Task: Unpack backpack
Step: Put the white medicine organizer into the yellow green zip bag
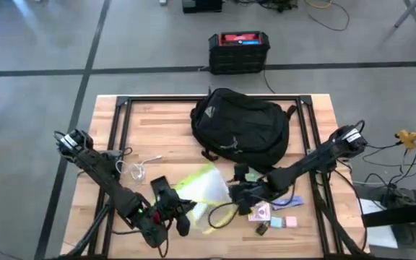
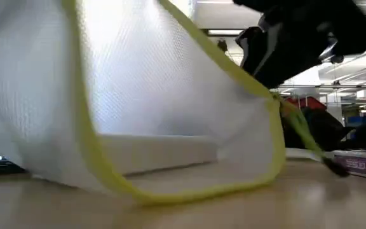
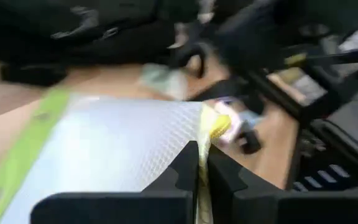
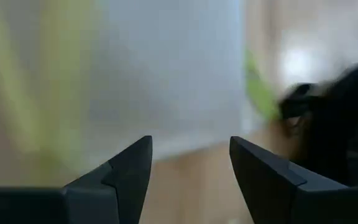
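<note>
Backpack (image 1: pixel 240 126) behind mesh pouch (image 1: pixel 201 186), small packets (image 1: pixel 274 215)

The high view is taken from above, facing down at an angle; the whole table (image 1: pixel 157 130) is covered, with floor along the upper part of the frame. The low view is set at tabletop level, facing across the surface; its left and centre are filled by a white mesh pouch with yellow trim (image 2: pixel 170 102) at very close range. The left wrist view is aimed over the same pouch (image 3: pixel 117 143) from close above. The right wrist view faces the pouch (image 4: pixel 166 68) across the wood. The pouch (image 1: pixel 204 184) is shared by all four views.
</note>
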Action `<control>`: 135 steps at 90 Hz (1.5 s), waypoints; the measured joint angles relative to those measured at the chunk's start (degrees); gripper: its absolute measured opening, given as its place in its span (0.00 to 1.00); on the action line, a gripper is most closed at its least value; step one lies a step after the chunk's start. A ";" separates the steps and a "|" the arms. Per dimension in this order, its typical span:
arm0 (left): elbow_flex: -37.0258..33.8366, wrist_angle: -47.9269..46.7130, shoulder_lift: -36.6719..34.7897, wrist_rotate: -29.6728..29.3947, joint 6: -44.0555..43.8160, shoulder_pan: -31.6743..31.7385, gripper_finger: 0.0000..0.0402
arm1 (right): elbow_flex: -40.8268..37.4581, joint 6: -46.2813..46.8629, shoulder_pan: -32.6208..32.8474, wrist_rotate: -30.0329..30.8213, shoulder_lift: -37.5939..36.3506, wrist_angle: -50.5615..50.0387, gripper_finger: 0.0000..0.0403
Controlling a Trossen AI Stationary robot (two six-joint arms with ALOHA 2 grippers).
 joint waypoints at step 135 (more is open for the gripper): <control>-0.37 -2.13 9.81 7.58 -3.20 3.95 0.00 | 1.28 17.16 -1.36 3.70 20.81 41.84 0.48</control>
